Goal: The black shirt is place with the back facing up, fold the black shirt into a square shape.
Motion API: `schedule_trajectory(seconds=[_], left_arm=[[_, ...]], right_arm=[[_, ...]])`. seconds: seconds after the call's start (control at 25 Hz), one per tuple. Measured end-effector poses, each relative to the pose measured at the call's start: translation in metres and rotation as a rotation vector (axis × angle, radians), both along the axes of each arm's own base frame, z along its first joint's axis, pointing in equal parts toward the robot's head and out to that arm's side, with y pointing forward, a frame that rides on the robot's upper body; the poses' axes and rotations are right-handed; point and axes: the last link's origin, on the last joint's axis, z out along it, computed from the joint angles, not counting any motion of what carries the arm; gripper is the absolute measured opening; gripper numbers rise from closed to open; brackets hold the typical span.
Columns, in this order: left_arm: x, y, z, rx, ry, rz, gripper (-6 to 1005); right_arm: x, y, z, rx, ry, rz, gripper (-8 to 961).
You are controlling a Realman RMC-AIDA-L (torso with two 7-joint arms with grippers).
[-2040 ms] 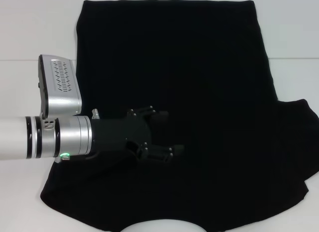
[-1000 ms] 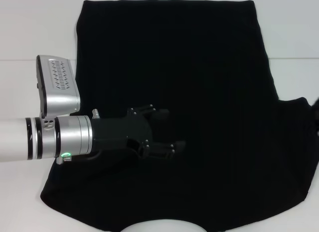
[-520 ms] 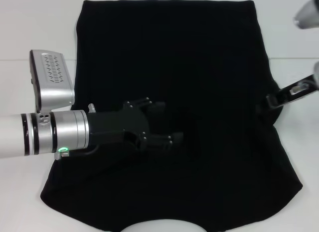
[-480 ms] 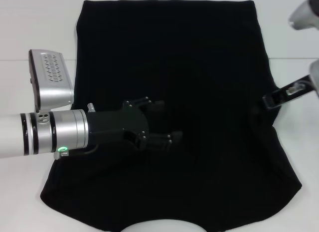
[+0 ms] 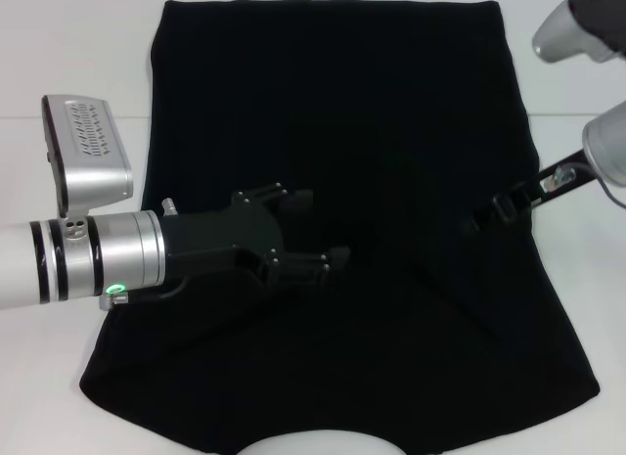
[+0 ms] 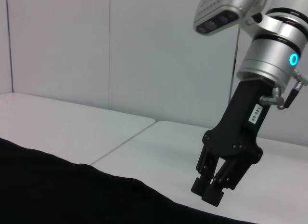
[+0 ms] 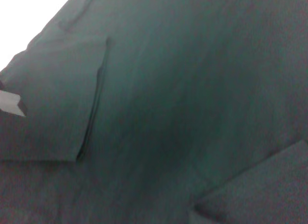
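Since a second ago your right gripper (image 5: 486, 218) carried the right sleeve inward over the black shirt (image 5: 391, 113), pinching the soft, matte fabric; your left gripper (image 5: 318, 235) hovered with fingers apart.

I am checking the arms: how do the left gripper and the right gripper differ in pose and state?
The left gripper reaches in sideways over the black shirt's middle, fingers spread open; the right gripper points down at the shirt's right edge, fingers together. Both are black and over the shirt.
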Motion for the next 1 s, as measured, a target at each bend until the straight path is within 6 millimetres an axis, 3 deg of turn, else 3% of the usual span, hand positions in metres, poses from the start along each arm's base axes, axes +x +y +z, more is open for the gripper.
schedule_trajectory(seconds=[0.2, 0.28, 0.44, 0.72, 1.0], left_arm=[[-0.003, 0.0, 0.006, 0.016, -0.024, 0.016, 930], [-0.005, -0.001, 0.012, 0.025, -0.05, 0.022, 930], [-0.009, -0.007, 0.032, 0.04, -0.122, 0.02, 929], [-0.024, -0.013, 0.061, -0.017, -0.189, 0.156, 928], [-0.047, -0.027, 0.081, -0.017, -0.111, 0.262, 927]], right_arm=[[0.0, -0.003, 0.01, 0.059, 0.106, 0.02, 206], [0.001, -0.005, 0.013, 0.073, 0.169, 0.023, 447], [0.004, -0.009, 0.018, 0.109, 0.316, 0.054, 616], [0.004, -0.015, 0.007, 0.151, 0.468, 0.192, 920], [0.007, -0.02, -0.001, 0.106, 0.445, 0.304, 924]])
